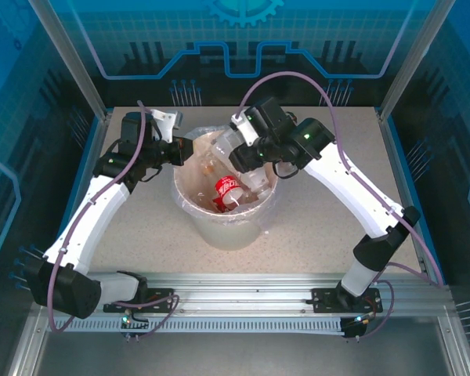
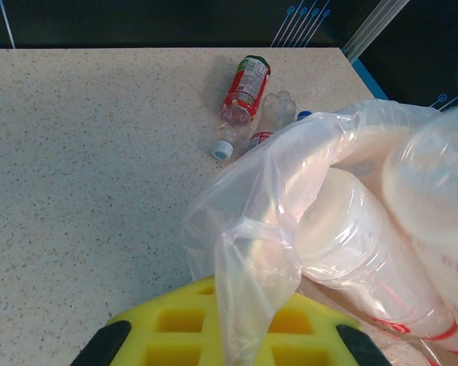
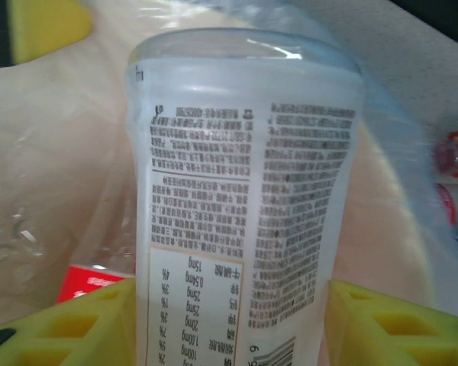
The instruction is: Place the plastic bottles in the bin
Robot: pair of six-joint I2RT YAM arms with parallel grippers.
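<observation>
Sitting in right claw [image 3: 240, 324] — bottle [image 3: 244, 175].

Matt speckled table [image 2: 76, 152], glossy crinkled clear liner [image 2: 252, 229], smooth translucent plastic bottle [image 3: 244, 191]

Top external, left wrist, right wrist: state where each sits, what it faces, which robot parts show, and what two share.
Top external: above and behind, facing down on the table and bin; left arm, right arm show.
Left wrist: on the left arm, facing across the table past the liner; left tool shows.
Right wrist: on the right arm, facing the held bottle; right tool shows.
Shared: top and right wrist see that bottle.
</observation>
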